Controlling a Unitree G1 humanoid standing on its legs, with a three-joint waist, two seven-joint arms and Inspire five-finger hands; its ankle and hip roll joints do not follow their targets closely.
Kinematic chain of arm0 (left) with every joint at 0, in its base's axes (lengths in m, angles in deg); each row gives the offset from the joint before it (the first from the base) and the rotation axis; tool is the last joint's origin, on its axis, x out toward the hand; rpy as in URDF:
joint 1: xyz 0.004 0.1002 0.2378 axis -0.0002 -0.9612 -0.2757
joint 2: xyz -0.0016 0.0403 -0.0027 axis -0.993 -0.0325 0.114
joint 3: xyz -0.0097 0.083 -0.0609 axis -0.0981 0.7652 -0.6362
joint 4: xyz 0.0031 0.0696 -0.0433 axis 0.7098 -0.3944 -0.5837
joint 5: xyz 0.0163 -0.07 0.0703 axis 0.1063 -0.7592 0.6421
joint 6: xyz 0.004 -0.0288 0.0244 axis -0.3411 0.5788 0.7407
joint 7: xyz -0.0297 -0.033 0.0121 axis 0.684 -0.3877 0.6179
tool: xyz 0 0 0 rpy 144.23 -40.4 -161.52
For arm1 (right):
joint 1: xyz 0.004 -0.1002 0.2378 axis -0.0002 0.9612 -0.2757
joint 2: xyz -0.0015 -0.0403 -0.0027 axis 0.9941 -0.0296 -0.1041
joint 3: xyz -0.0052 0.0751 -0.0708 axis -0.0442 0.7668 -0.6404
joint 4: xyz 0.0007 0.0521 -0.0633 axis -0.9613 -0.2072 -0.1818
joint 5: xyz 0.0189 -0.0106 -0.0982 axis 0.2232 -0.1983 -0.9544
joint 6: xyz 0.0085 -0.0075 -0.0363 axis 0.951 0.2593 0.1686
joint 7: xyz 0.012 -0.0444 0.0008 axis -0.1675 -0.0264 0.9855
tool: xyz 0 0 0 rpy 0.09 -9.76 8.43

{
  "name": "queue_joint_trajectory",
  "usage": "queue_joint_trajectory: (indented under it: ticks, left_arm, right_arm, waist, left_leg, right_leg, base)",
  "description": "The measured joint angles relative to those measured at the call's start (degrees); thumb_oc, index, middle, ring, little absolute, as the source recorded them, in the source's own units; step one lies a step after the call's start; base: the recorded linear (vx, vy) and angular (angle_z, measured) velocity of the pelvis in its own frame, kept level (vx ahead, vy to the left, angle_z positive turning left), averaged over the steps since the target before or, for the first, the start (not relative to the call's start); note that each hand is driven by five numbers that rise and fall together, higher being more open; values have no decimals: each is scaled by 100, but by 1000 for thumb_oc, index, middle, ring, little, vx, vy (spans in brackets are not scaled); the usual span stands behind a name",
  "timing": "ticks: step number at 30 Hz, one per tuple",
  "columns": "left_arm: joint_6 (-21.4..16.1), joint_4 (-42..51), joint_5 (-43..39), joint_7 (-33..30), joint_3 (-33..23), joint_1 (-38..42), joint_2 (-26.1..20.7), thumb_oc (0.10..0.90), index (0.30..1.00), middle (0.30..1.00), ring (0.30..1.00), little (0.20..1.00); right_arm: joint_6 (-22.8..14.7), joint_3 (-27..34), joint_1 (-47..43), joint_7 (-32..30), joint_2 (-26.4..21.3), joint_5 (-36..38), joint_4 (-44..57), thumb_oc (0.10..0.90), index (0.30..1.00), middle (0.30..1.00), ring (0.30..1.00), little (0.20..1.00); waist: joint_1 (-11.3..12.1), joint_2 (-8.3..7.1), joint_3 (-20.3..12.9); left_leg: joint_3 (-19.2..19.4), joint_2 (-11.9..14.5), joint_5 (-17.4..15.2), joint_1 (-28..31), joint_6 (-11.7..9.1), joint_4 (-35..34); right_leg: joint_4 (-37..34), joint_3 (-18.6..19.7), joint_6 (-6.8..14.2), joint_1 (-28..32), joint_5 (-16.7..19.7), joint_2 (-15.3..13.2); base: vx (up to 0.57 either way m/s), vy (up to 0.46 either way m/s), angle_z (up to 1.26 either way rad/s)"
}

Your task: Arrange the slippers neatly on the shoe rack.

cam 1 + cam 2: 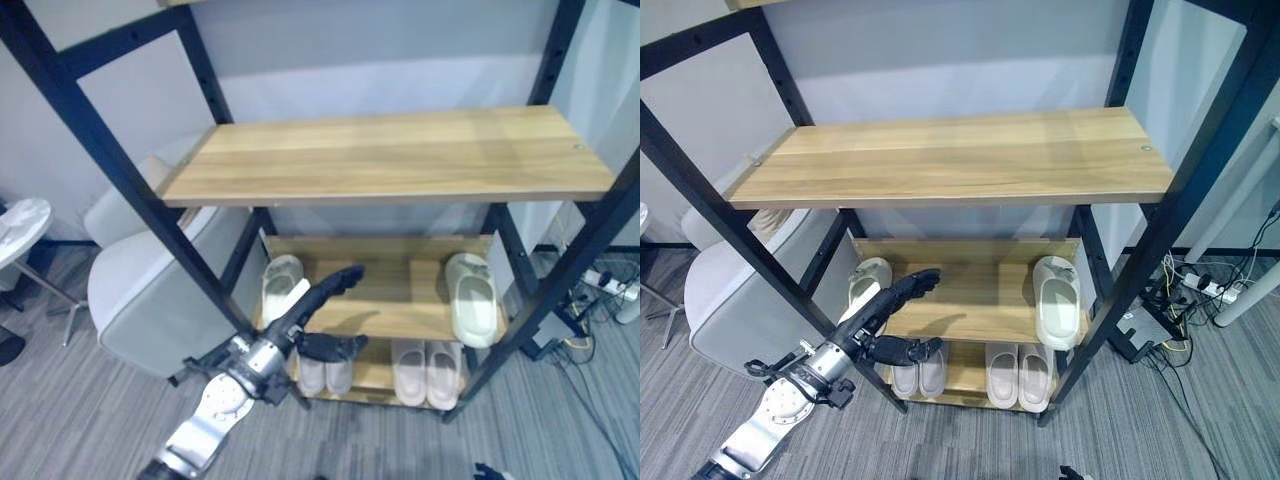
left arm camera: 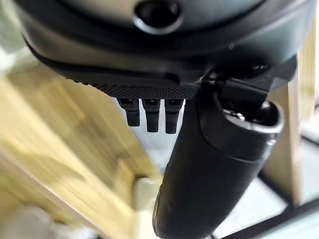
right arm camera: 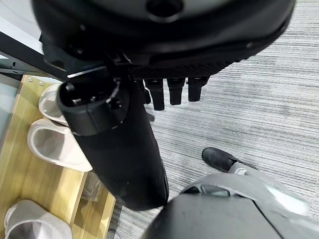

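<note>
Now: left hand (image 1: 325, 295) reaches into the shoe rack (image 1: 385, 155) at middle-shelf height, fingers straight and spread from the thumb, holding nothing.
Slippers: one white slipper (image 1: 279, 285) lies at the left end of the middle shelf (image 1: 400, 300), another (image 1: 471, 297) at the right end; two pairs stand on the bottom shelf (image 1: 965, 375).
Key relation: left slipper lies just beside the hand, behind and to its left, long axis running front to back.
Nearer arm: the left, judged well placed for it.
Right hand (image 3: 119, 149): over grey carpet (image 3: 259, 109), fingers straight, empty.
</note>
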Motion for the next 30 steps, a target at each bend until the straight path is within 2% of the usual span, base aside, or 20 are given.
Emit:
queue_joint_trajectory:
  ticks: [2, 6, 9, 13, 17, 22, 26, 30]
  left_arm:
    - [-57, -186, 813, -355, -360, 190, -46, 800, 900, 900, 900, 900]
    - [-110, -369, 1705, -855, -858, 448, -212, 800, 900, 900, 900, 900]
    - [-147, -598, 2390, -1247, -889, 678, -565, 800, 900, 900, 900, 900]
    - [-109, -902, 3113, -1608, -890, 881, -823, 800, 900, 900, 900, 900]
    - [-38, -1363, 3493, -1829, -819, 1167, -948, 800, 900, 900, 900, 900]
    - [277, -2149, 3806, -2093, -764, 1526, -914, 800, 900, 900, 900, 900]
    - [416, -2311, 4163, -2325, -527, 1719, -921, 800, 900, 900, 900, 900]
    - [576, -2475, 4189, -2466, -351, 1858, -924, 800, 900, 900, 900, 900]
  right_arm:
    - [-23, 54, 13, -33, -21, 3, 3, 800, 900, 900, 900, 900]
    - [-44, 46, -29, -42, -50, -7, 32, 800, 900, 900, 900, 900]
    - [-49, 38, -29, -40, -137, -10, 163, 800, 900, 900, 900, 900]
    - [-66, -17, -84, -47, -192, -12, 240, 800, 900, 900, 900, 900]
    - [-94, -53, -114, -54, -210, -19, 376, 800, 900, 900, 900, 900]
    - [-161, -166, -233, -117, -213, -69, 380, 800, 900, 900, 900, 900]
    - [-186, -230, -309, -178, -212, -89, 410, 800, 900, 900, 900, 900]
    - [-232, -253, -384, -197, -210, -91, 461, 800, 900, 900, 900, 900]
  waist:
    - [-5, 56, 4]
    - [3, 53, 46]
    - [5, 89, 110]
    - [1, 34, 220]
    - [-2, -7, 289]
    - [-18, -95, 364]
    - [-14, -99, 366]
    - [-24, -99, 366]
  left_leg:
    - [15, -9, 24, -140, 12, -1]
    - [72, -7, 35, -282, 16, 19]
    - [111, -9, 66, -475, 24, 20]
    - [211, -12, 86, -675, 31, 22]
    - [249, -5, 108, -845, 30, 22]
    - [287, -4, 116, -897, 33, 22]
    - [293, -7, 124, -964, 34, 22]
    - [329, -6, 135, -1061, 42, 23]
  right_leg:
    - [1, 7, 4, -136, 56, -12]
    - [2, 32, 4, -305, 81, -17]
    - [4, 67, 14, -513, 139, -29]
    - [4, 176, 16, -781, 193, -37]
    - [3, 199, 14, -971, 228, -35]
    - [3, 214, 12, -1047, 246, -37]
    - [4, 220, 10, -1116, 265, -42]
    - [4, 304, 10, -1249, 292, -40]
  base:
    - [5, -1, -5]
    - [-6, 8, -4]
    - [-18, 13, -8]
    - [-21, 9, -13]
    - [-14, -3, -6]
    - [8, -10, -3]
    - [0, 0, 0]
    - [-6, 4, -5]
